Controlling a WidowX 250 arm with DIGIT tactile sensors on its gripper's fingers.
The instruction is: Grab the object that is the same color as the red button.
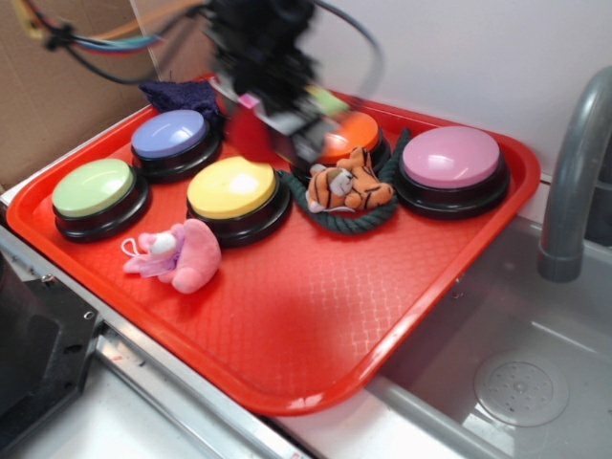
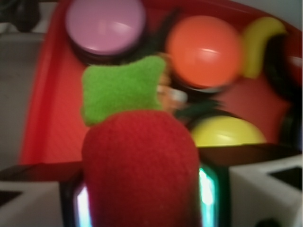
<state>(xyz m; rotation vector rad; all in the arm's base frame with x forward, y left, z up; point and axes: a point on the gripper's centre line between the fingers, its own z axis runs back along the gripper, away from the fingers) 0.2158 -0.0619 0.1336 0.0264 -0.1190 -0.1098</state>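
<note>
Filling the lower middle of the wrist view: the red plush fruit [image 2: 142,165], with its green stem [image 2: 123,90] pointing toward 12 o'clock. Being squeezed on both sides by the gripper [image 2: 142,208], whose jaws are clamping the soft body at 3 and 9 o'clock, probably because the rounded middle is giving the firmest hold. Appearing in the exterior view only as a red patch [image 1: 251,134] under the blurred gripper [image 1: 273,100], at about 11 o'clock on the red tray [image 1: 316,316], and seeming to hang above the tray floor, so the grab is looking nearly done.

Showing beyond the stem in the wrist view: the orange button [image 2: 203,52] at 1 o'clock, the pink button [image 2: 104,23] at 11 o'clock, the yellow button [image 2: 227,132] at 3 o'clock. Not showing the red button clearly; possibly peeking in at the right edge, too blurred to tell.

Lying apart and untouched, being the wrong colours: the tiger plush [image 1: 349,186] inside a dark rope ring, and the pink plush [image 1: 182,253] at 8 o'clock on the tray.
</note>
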